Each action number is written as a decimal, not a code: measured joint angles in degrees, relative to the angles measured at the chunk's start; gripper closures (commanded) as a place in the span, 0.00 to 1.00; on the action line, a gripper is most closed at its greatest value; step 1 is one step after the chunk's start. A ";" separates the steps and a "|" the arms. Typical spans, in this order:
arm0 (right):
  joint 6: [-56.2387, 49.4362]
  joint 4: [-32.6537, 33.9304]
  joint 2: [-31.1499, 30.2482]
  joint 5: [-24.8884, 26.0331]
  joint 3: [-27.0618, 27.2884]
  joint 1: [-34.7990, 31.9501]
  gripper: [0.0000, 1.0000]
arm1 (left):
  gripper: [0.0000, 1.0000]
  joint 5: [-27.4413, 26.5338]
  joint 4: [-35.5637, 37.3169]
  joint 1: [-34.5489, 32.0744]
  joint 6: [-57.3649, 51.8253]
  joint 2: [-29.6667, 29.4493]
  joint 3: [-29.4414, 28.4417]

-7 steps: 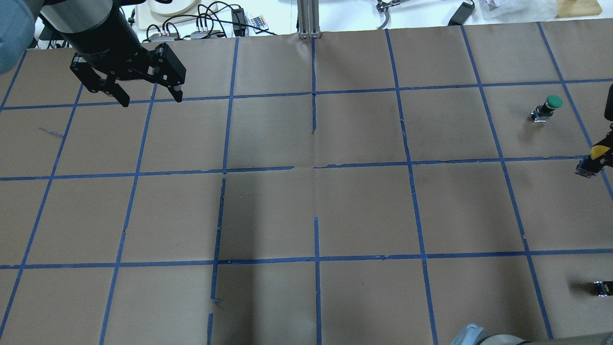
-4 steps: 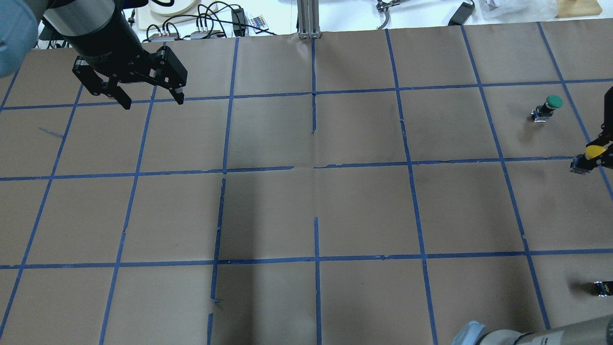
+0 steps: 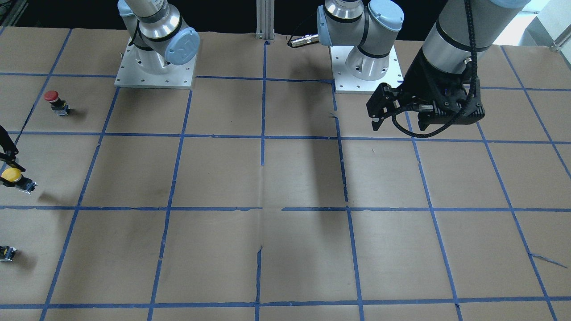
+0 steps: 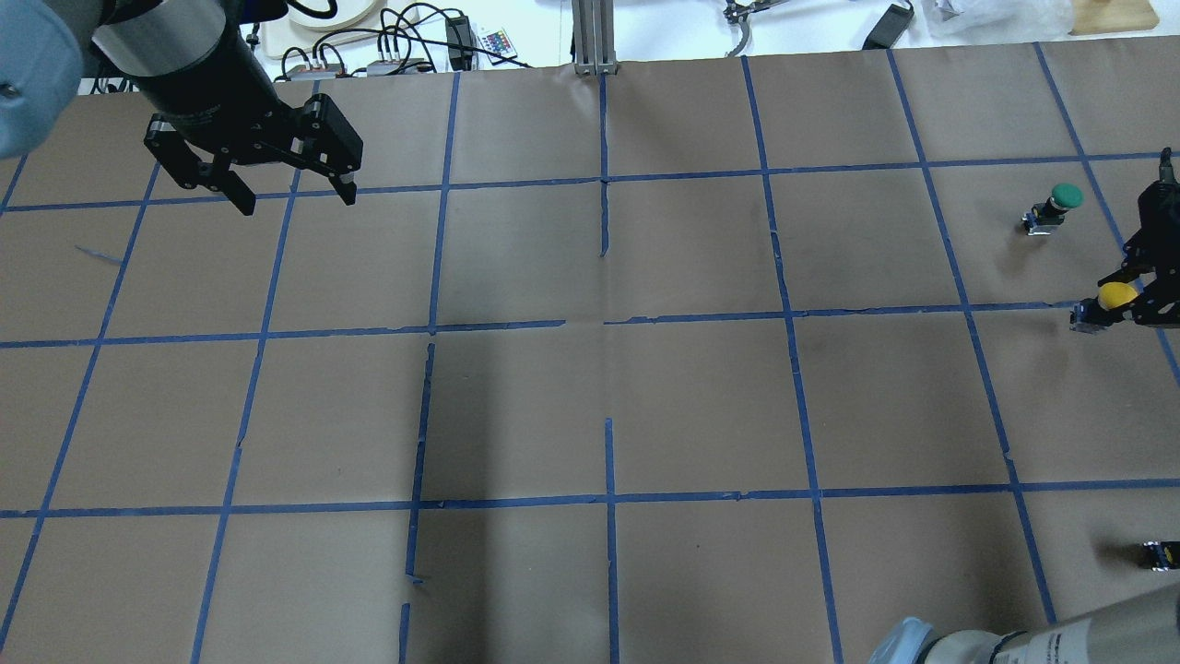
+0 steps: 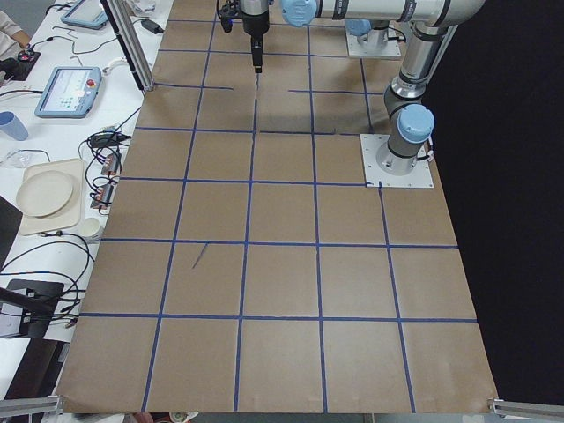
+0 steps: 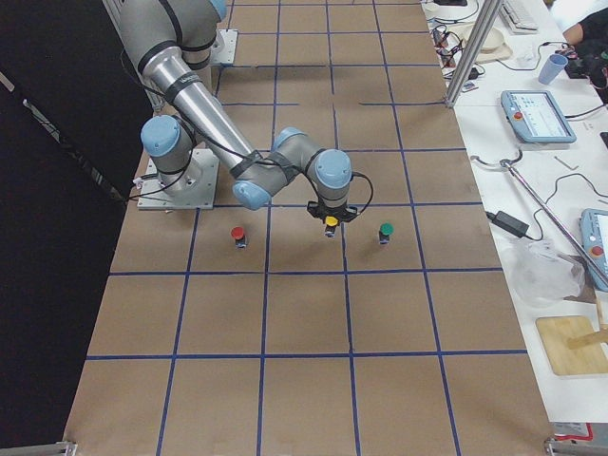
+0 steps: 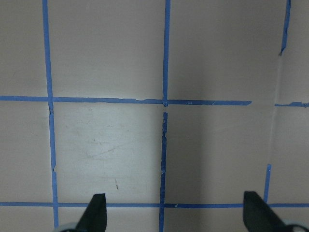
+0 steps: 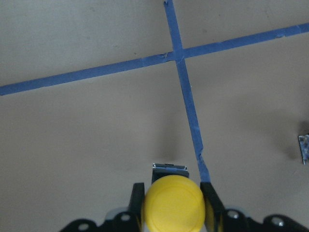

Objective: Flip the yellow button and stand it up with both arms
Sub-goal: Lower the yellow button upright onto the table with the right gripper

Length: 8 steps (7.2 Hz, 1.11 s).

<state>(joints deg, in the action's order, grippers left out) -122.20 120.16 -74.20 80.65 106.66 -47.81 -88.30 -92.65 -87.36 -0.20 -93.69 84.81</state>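
Observation:
The yellow button (image 4: 1116, 296) has a round yellow cap on a black-grey body. My right gripper (image 4: 1126, 301) is shut on it at the table's far right edge and holds it a little above the paper. In the right wrist view the cap (image 8: 174, 205) faces the camera between the two fingers (image 8: 209, 198). It also shows in the front-facing view (image 3: 11, 174) and the right side view (image 6: 330, 222). My left gripper (image 4: 296, 199) is open and empty, high over the far left of the table. Its fingertips (image 7: 97, 213) show brown paper only.
A green-capped button (image 4: 1056, 207) stands beyond the yellow one. A red-capped button (image 3: 55, 101) stands nearer the robot. Only its body shows at the right edge of the overhead view. Blue tape lines grid the brown paper (image 4: 608, 387). Cables and clutter lie past the far edge (image 4: 396, 46).
My right gripper has carried the yellow button a short way left, further into the overhead view. My left gripper has barely moved and stays open.

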 measured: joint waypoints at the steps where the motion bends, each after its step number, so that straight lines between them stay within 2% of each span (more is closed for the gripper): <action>1: -1.09 -0.01 0.38 -0.14 -0.10 0.02 0.92 | 0.00 -0.02 0.07 0.00 0.01 0.00 0.05; 4: -1.80 -0.38 1.04 0.50 0.03 0.31 0.91 | 0.00 -0.02 0.10 0.00 -0.13 0.00 0.08; 5: -1.81 -0.57 1.28 0.51 0.14 0.33 0.81 | 0.00 -0.03 0.10 0.00 -0.15 -0.01 0.07; 7: -1.81 -0.49 1.99 0.41 0.19 0.35 0.76 | 0.00 -0.03 0.10 0.00 -0.15 0.00 0.08; 8: -1.81 -0.37 2.38 0.39 0.14 0.35 0.59 | 0.00 -0.02 0.10 0.00 -0.15 0.00 0.09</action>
<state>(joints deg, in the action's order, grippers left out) -124.01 119.79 -71.82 81.04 106.80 -47.46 -88.33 -92.55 -87.36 -0.35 -93.69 84.89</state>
